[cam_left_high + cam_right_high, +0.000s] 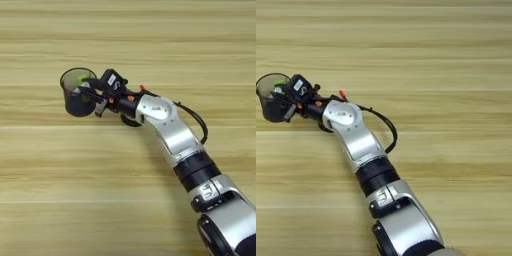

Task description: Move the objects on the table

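In the upper left of the frame, my end effector (91,96) sits at a dark translucent cup (77,92) standing upright on the bench (125,200). One black finger (86,91) reaches over the rim and another lies against the outer wall, so the fingers are narrowed on the cup's right-hand wall. Something green (81,78) shows inside the cup; I cannot tell what it is. My silver forearm (170,127) runs diagonally from the lower right corner, with a black cable (197,120) looping beside it.
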